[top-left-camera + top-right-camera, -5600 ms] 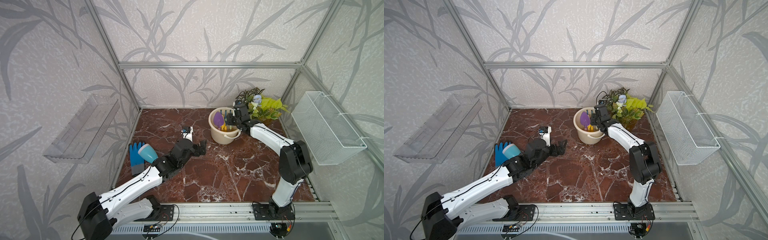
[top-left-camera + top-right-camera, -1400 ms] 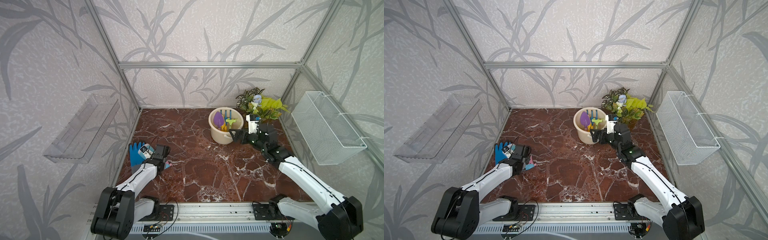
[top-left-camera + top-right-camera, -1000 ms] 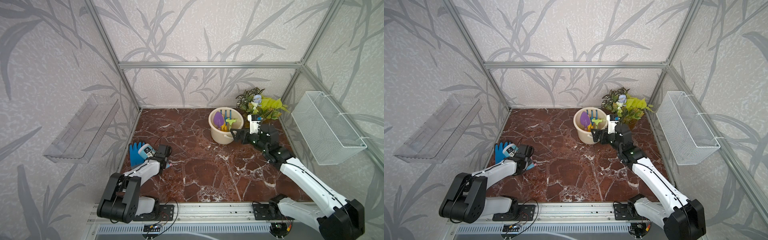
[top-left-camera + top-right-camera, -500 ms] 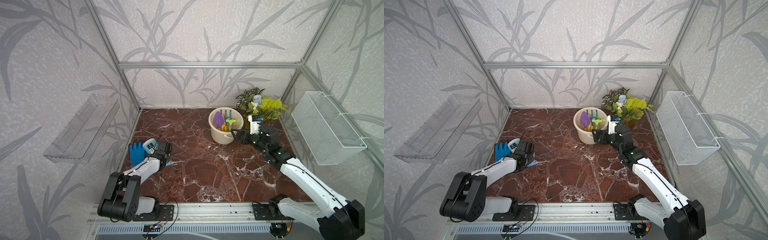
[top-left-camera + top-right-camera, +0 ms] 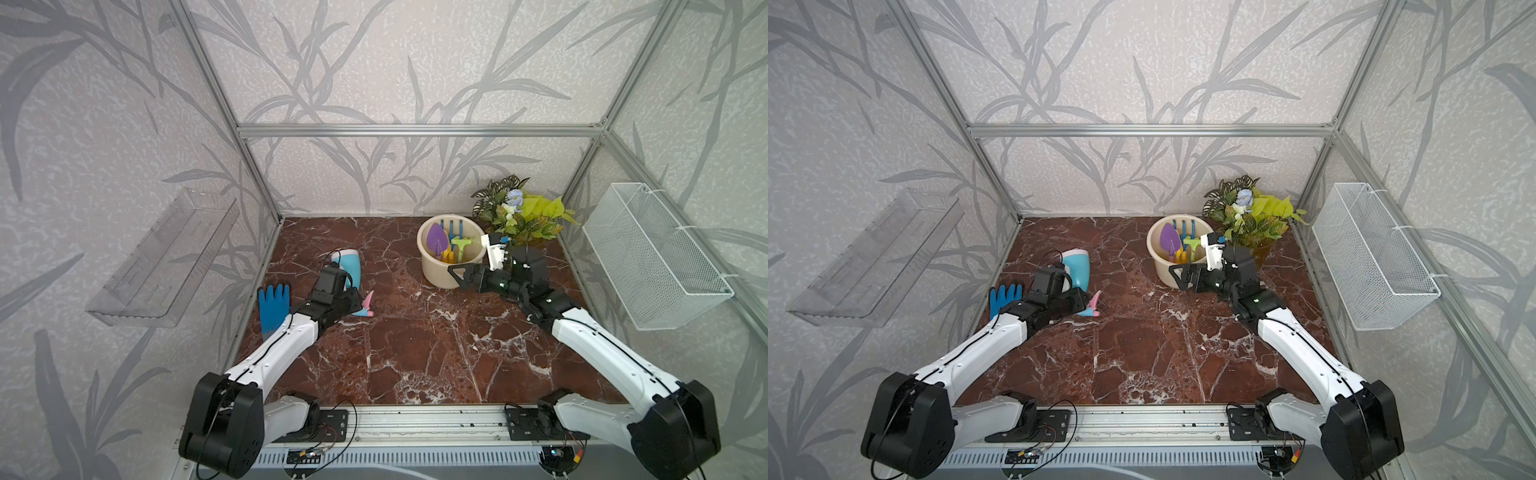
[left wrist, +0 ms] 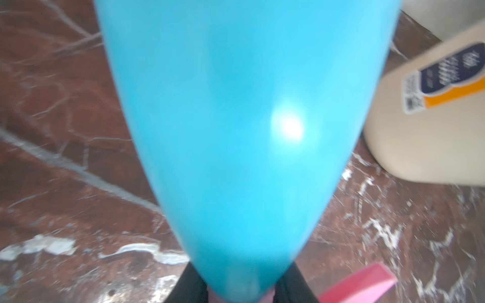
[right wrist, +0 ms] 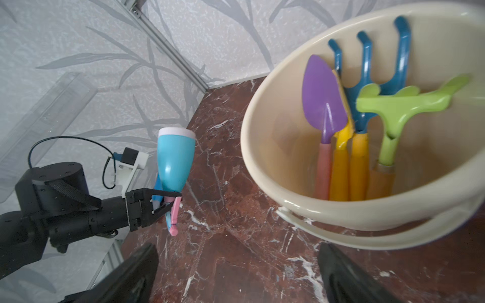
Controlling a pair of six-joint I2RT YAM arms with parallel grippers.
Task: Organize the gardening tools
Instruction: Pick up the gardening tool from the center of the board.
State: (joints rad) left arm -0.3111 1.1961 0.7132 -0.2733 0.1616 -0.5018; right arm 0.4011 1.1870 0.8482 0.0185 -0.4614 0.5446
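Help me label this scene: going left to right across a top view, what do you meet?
In a top view: clear wall shelf, blue glove, spray bottle, cream bucket, potted plant, wire basket.

The left gripper (image 5: 356,305) clasps the light-blue spray bottle (image 5: 350,269).

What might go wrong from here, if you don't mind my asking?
The left gripper pinches the spray bottle only at its narrow neck, wide base up; it may swing or slip in transit. The bucket already holds four tools, so the bottle might jam or topple out. The open right gripper near the bucket could be bumped.
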